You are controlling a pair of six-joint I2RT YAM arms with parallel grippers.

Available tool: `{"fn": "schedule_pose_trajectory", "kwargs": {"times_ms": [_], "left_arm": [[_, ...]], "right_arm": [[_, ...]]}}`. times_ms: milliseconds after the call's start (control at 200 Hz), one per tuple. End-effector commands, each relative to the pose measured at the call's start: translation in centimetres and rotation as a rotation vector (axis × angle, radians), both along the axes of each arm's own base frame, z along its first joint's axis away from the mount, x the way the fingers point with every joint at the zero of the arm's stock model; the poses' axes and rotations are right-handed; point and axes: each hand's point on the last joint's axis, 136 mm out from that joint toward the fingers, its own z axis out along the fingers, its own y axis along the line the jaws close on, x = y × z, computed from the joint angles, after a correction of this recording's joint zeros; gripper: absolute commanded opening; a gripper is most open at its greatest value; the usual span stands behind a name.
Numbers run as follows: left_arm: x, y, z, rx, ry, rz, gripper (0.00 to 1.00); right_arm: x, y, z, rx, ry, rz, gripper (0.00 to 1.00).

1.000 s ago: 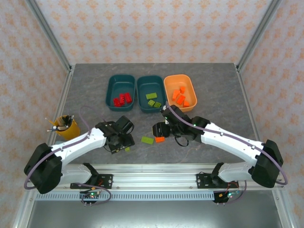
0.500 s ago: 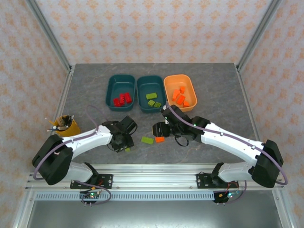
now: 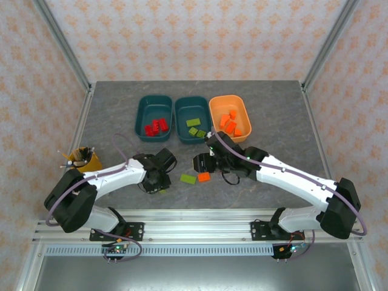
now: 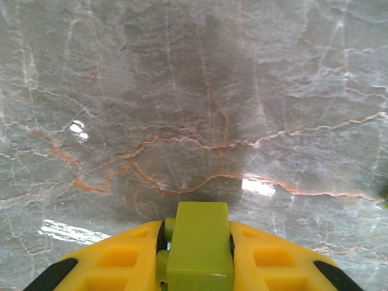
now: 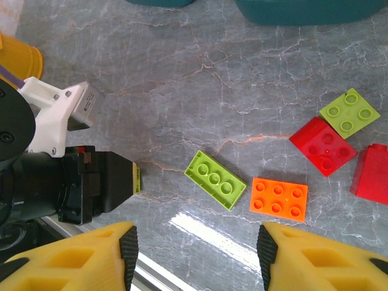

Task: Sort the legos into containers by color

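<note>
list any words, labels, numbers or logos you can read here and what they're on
None readable.
Studs on the orange brick and lime brick: too blurred for any lettering.
The orange tub and yellow cup: plain.
The small boards on the front rail: too small to read.

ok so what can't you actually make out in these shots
- green brick: left wrist view, lower end cut off by the bottom edge.
- red brick: right wrist view, cut by the right edge.
- teal tub: right wrist view, mostly cut off by the top edge.
- cup: top view, contents too small to identify.
</note>
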Motion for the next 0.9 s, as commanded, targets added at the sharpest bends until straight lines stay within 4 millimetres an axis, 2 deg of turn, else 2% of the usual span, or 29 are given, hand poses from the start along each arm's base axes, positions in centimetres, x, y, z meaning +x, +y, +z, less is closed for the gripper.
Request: {"fn": "schedule_pose_trajectory", "kwargs": {"times_ms": [0,85,225,375,490,605,625,696,786,896], "left_arm": [[1.3,0.3,2.5,0.045,-0.060,-0.032,0.27],[2.6,-0.2,5.0,0.047,-0.104,-0.058,0.27],[6.2,-1.6,9.3,0.028,-0.174,-0.096,0.26],[11.8,-3.4,12.3,0.004,-0.223,-0.122,0.26],[16.9,-4.6,14.1,0.001,-0.269,-0.139,0.26],[22.0,-5.3,14.8,-0.002,-0.309,-0.136,0.26],[22.8,-5.5,13.7,0.008,-0.288,-0.138,0.26],[26.0,-5.9,13.6,0.003,-0.315,-0.131,0.25],[29.6,-6.6,13.0,0.005,-0.351,-0.132,0.26],[33.5,-7.3,11.1,0.029,-0.382,-0.143,0.26]], "right_arm": [[0.7,0.3,2.9,0.052,-0.042,-0.024,0.56],[1.6,-0.1,5.3,0.116,-0.058,-0.057,0.56],[4.4,-1.4,9.4,0.249,-0.078,-0.146,0.57],[8.3,-2.8,12.7,0.399,-0.090,-0.261,0.57],[11.6,-4.2,13.7,0.480,-0.102,-0.375,0.57],[14.9,-6.1,14.1,0.530,-0.137,-0.505,0.57],[15.4,-6.4,14.3,0.541,-0.145,-0.522,0.57],[16.9,-7.2,14.5,0.562,-0.164,-0.571,0.57],[18.1,-7.4,14.7,0.563,-0.173,-0.585,0.57],[18.5,-7.9,14.6,0.532,-0.172,-0.592,0.57]]}}
